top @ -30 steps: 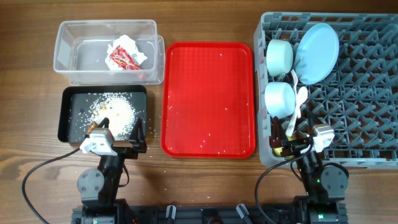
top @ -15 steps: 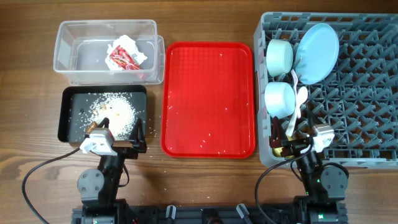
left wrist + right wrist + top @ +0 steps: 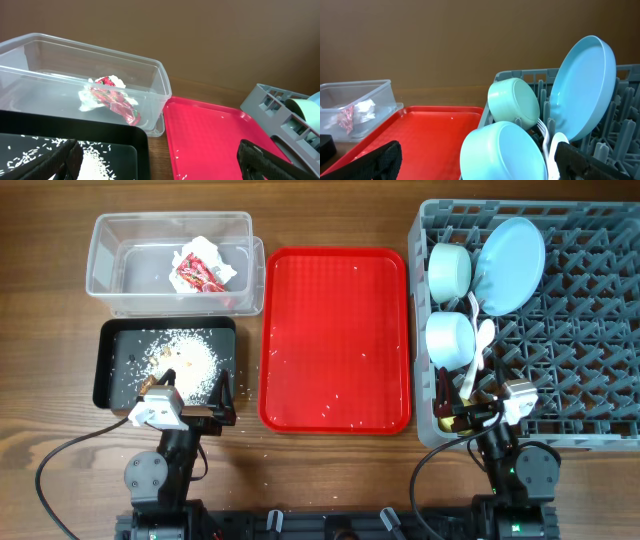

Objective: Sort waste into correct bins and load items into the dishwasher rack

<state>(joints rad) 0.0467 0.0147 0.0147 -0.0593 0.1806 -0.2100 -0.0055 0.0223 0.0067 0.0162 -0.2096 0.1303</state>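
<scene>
Overhead view: both arms sit at the near table edge. Left gripper [image 3: 190, 390] hangs over the near rim of the black tray [image 3: 112, 345], fingers spread wide, nothing between them. Right gripper [image 3: 478, 395] at the near-left corner of the dishwasher rack [image 3: 585, 370], fingers likewise wide and empty. Napkin [image 3: 208, 252] and red snack wrapper [image 3: 197, 277] lie in the clear tub [image 3: 108, 265]; rice [image 3: 190, 360] is heaped in the black tray. In the rack: pale blue plate [image 3: 510, 265] on edge, pale green bowl [image 3: 450, 270], light blue bowl [image 3: 450, 337], white spoon [image 3: 484, 333] just beside it. Yellow cup not clearly made out near the right fingers. Red tray [image 3: 335, 290] carries only stray grains. Judgement: sorting and loading look finished. Any next move would be clearing those grains, too fine for pinching, so tipping the tray instead.
</scene>
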